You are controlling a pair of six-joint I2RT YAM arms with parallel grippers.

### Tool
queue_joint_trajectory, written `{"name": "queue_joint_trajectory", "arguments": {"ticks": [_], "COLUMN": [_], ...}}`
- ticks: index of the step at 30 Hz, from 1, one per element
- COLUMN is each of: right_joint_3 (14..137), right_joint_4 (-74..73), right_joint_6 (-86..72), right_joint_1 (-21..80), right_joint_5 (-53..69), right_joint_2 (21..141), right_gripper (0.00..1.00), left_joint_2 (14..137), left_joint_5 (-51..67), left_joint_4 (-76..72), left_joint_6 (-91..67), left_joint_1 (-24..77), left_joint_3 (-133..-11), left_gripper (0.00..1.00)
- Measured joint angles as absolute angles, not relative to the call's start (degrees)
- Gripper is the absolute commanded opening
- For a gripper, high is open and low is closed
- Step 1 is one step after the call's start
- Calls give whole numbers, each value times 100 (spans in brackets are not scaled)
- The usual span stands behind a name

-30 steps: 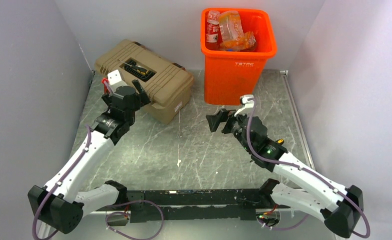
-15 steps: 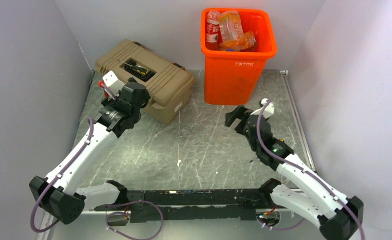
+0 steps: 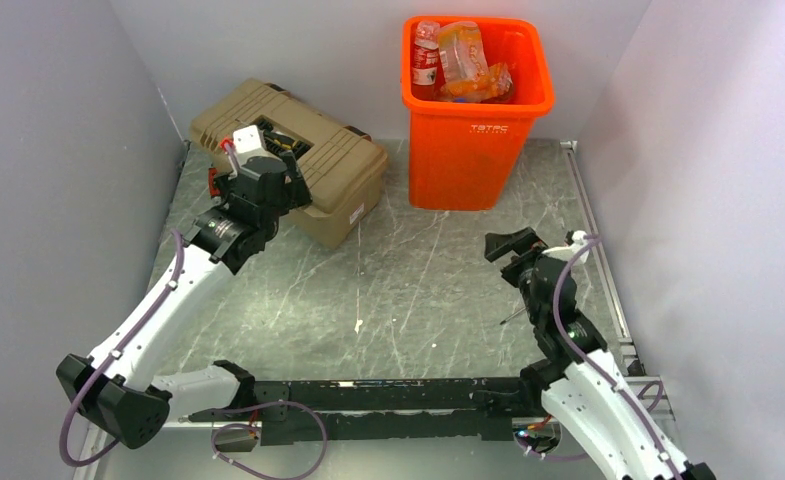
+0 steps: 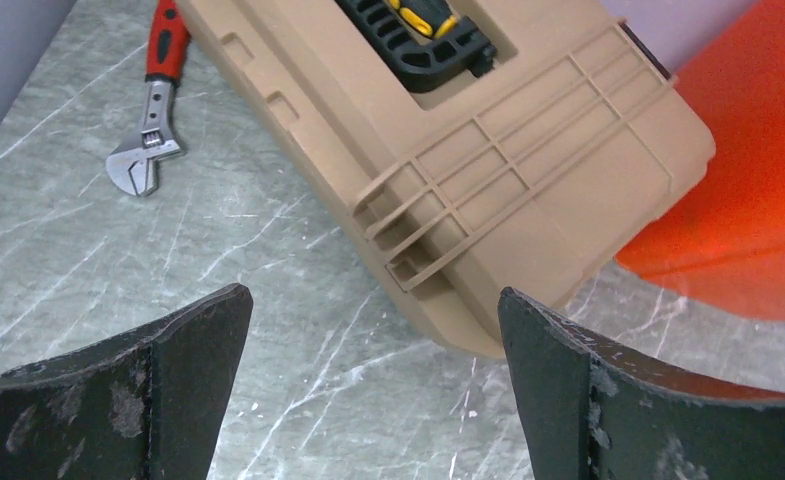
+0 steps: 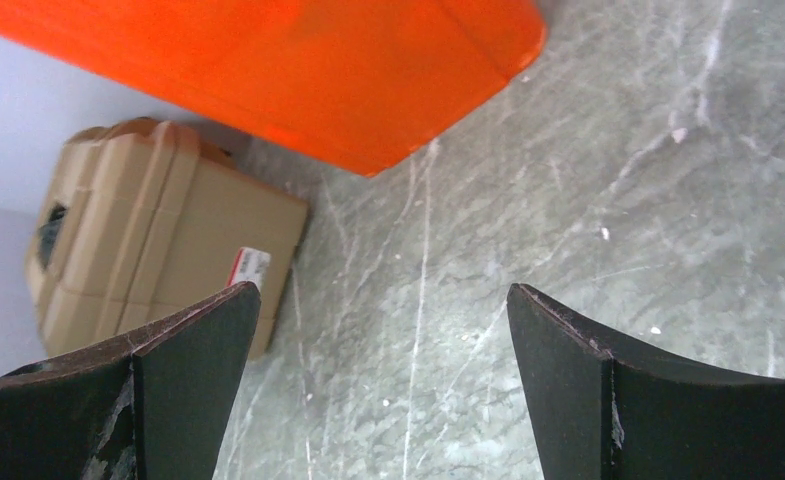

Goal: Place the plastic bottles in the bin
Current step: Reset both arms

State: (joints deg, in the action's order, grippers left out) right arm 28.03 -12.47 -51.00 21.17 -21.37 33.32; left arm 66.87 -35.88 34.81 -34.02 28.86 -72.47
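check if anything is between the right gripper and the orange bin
Nothing visible does. Only bare table lies between the open, empty right gripper and the bin. The tan toolbox sits further left in the top view, off that path.

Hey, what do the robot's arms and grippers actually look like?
Both arms, left arm and right arm, have white shells with black joints and bases, and a purple cable runs along each. The left gripper and right gripper have broad, curved black fingers, scuffed with pale specks.
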Motion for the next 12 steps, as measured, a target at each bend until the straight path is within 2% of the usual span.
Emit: {"name": "queue_joint_trajectory", "arguments": {"ticks": [4, 12], "right_joint_3": [2206, 2477], "right_joint_4": [-709, -639], "right_joint_6": [-4923, -4707], "right_joint_1": [2110, 2110], "right_joint_5": [-1761, -1490], "right_joint_2": [2679, 3194], "right_gripper": [100, 100], "left_joint_2": [6674, 6595], "left_joint_5": [-3214, -2733], "left_joint_4": [3299, 3122], "left_joint_6": [-3081, -2788], "left_joint_1": [2886, 2886], "left_joint_3": [-7140, -7048], "left_gripper": [99, 99]}}
